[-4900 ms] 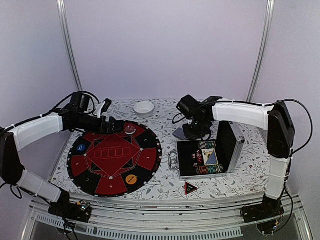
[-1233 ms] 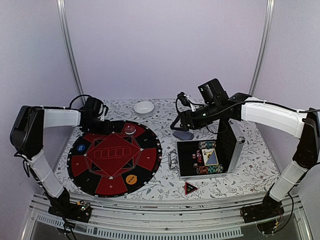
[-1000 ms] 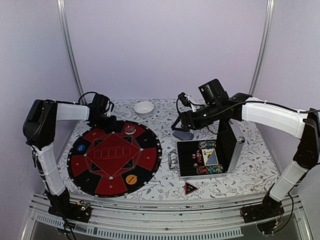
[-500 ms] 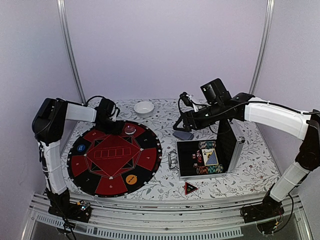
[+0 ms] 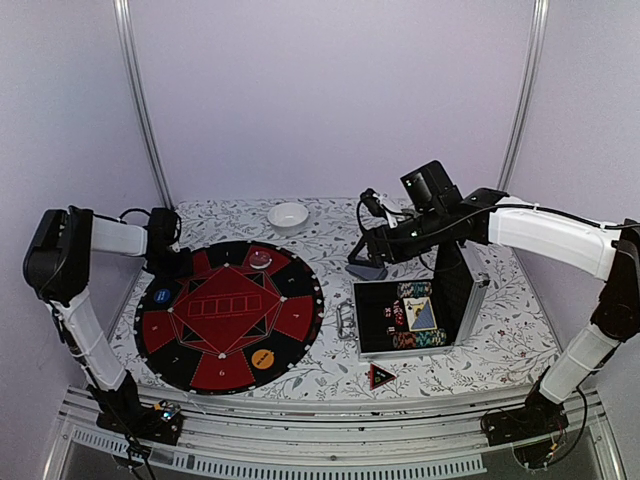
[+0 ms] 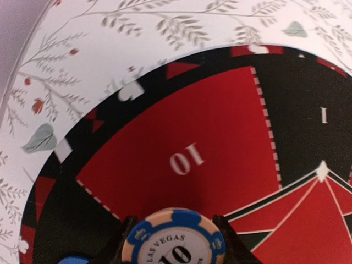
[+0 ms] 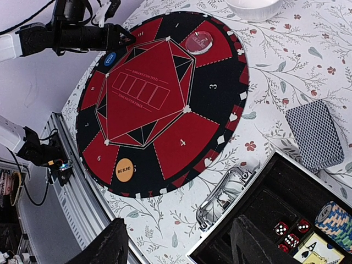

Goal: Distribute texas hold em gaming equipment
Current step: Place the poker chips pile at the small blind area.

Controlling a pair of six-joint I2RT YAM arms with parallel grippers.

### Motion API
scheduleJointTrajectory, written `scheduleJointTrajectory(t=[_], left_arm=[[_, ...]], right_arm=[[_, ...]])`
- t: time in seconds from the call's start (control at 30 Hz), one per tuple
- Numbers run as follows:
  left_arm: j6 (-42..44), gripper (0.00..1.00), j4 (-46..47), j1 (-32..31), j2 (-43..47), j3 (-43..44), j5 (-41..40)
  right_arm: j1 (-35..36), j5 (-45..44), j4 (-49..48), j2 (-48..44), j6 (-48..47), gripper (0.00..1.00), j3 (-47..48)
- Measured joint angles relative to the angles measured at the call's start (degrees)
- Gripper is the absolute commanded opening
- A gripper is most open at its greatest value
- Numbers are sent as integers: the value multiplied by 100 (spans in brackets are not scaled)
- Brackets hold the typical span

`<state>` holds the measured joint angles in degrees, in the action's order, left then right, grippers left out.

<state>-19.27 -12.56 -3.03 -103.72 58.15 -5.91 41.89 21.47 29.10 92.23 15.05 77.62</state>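
While the left jaws sit closed on a blue-and-cream striped poker chip (image 6: 174,242) above sector 10 (image 6: 187,159) at the far-left rim of the round red-and-black felt mat (image 5: 228,312), chip distribution is judged under way. The next move calls for lowering the chip and releasing it flat inside that sector.
Right jaws: spread wide, empty, hovering right of the mat.
Grey-blue patterned card deck (image 7: 316,135): on the tabletop (image 5: 500,340), just right of the mat.
Open black aluminium-edged case (image 5: 452,290): right of the mat; holds striped chip stacks (image 7: 335,219), red dice (image 7: 281,228), a face-up card (image 7: 322,254).
Red triangular marker (image 5: 381,376): near-right of the mat.
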Motion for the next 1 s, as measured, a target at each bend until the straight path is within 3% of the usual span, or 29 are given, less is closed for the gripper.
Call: scheduleJointTrajectory(t=[0.7, 0.9, 1.0], left_arm=[[-1209, 0, 76, 39, 52, -378, -623], [-1235, 17, 28, 11, -2, -310, -702], [-1261, 21, 26, -11, -2, -313, -752]], right_arm=[[-7, 4, 9, -74, -33, 66, -55], [-7, 4, 11, -76, -31, 66, -55], [-7, 4, 11, -76, -33, 66, -55]])
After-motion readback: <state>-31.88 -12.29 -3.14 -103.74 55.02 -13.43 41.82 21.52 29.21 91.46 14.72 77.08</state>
